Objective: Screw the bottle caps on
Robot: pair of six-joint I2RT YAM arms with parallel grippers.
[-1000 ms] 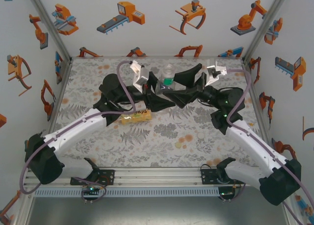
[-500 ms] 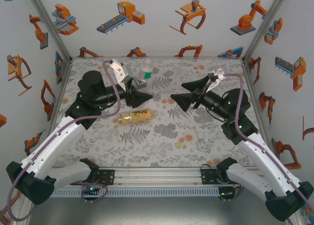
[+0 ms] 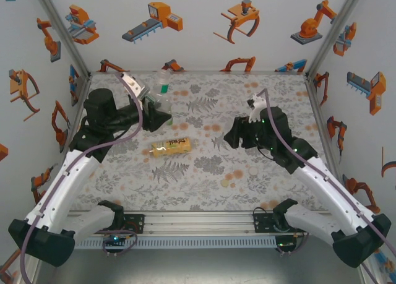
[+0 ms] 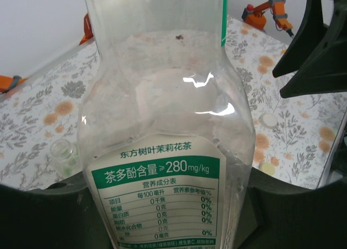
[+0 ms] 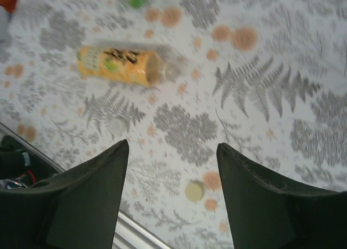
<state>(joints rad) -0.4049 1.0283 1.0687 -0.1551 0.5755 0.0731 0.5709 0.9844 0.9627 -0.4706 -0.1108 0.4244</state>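
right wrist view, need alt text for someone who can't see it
The right gripper, its two dark fingers apart and holding nothing, hangs over a floral-patterned table. A yellow-labelled amber plastic bottle lies on its side at upper left, and a small round pale yellow-green plastic cap rests on the table, seen in the gap between the fingers.

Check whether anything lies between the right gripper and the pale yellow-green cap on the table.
Nothing visible does. In the right wrist view the pale yellow-green cap lies on bare tablecloth, in the open gap between the fingers of the right gripper. The yellow-labelled bottle lies well off to one side.
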